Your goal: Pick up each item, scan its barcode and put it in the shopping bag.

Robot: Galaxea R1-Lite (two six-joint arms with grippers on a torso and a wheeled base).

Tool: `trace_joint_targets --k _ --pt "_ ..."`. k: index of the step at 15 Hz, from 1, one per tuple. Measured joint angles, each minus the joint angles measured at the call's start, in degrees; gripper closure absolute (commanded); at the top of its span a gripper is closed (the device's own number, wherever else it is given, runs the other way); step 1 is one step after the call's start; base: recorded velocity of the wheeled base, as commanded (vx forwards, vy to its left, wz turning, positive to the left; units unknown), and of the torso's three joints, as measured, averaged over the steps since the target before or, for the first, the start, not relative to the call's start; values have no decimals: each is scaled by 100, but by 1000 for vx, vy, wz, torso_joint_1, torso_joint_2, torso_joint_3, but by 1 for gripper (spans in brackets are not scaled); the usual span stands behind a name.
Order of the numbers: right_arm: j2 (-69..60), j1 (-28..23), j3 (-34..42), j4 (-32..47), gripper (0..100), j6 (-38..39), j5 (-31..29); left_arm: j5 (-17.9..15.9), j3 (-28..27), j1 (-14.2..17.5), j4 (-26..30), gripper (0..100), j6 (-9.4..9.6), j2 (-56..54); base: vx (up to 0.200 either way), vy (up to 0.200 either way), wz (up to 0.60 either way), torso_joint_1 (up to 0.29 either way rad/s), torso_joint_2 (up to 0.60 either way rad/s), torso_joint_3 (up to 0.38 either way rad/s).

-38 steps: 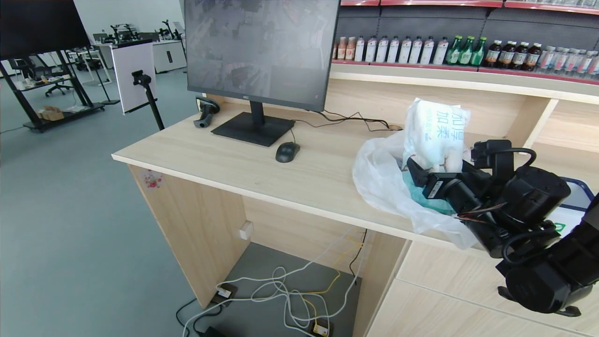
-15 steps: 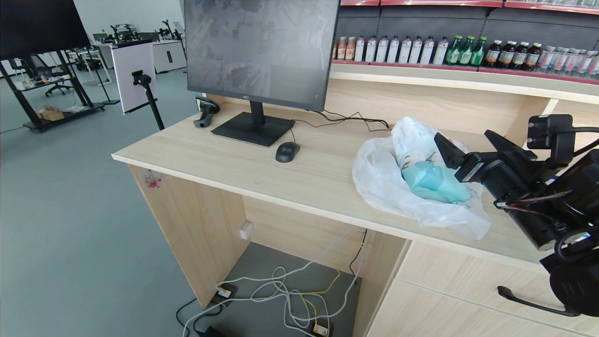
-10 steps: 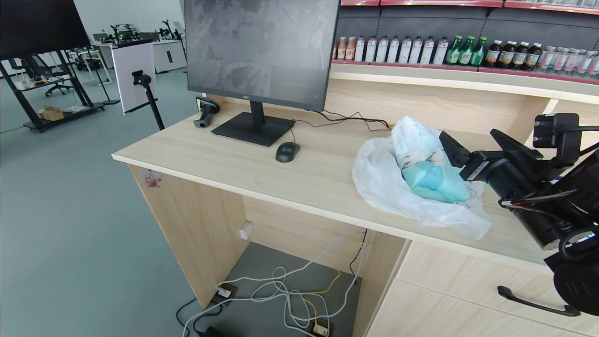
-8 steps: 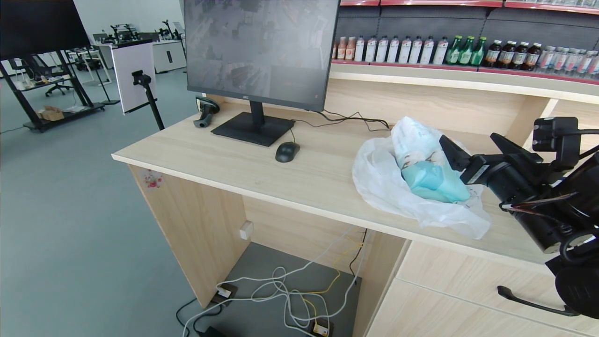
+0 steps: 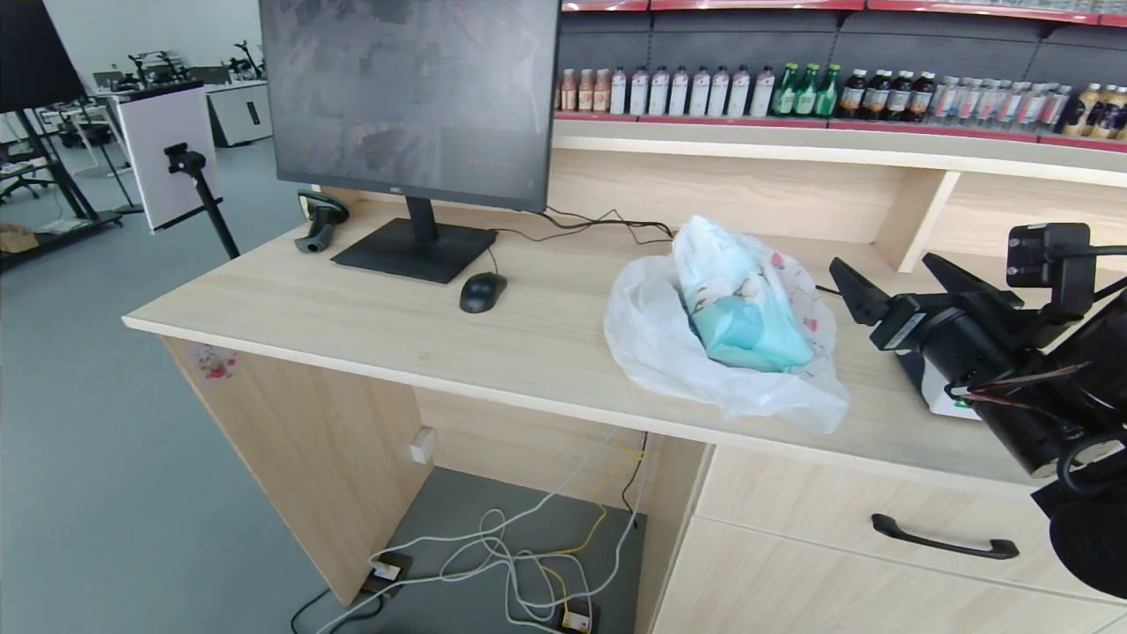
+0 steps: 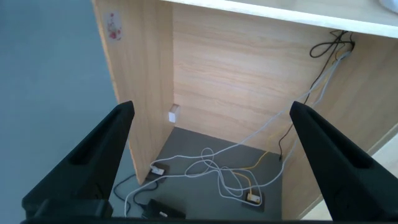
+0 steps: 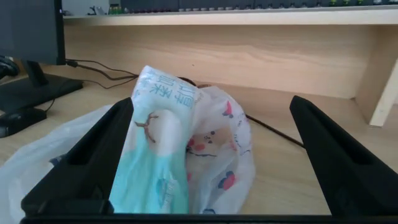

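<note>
A translucent white shopping bag lies on the wooden counter, mouth toward me. Inside it rests a white and teal soft pack, tilted on its side. My right gripper is open and holds nothing, a short way to the right of the bag and just above the counter. In the right wrist view the bag and the pack lie straight ahead of the spread fingers. My left gripper hangs open above counter height, facing the space under the desk.
A monitor, a mouse and a handheld barcode scanner stand at the counter's left. A white device sits under my right arm. Bottles line the back shelf. Cables lie on the floor under the desk.
The right gripper moved away from the pack, which now lies in the bag, and drew back to the right, open. The head camera then turned right, shifting the whole picture left.
</note>
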Motion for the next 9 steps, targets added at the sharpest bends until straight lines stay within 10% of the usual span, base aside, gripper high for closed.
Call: trace_joint_targets --k 9 --pt "-151 -289 215 -7 0 -208 -22 7 0 0 -2 0 -63 0 0 -200 -67 4 1 1"
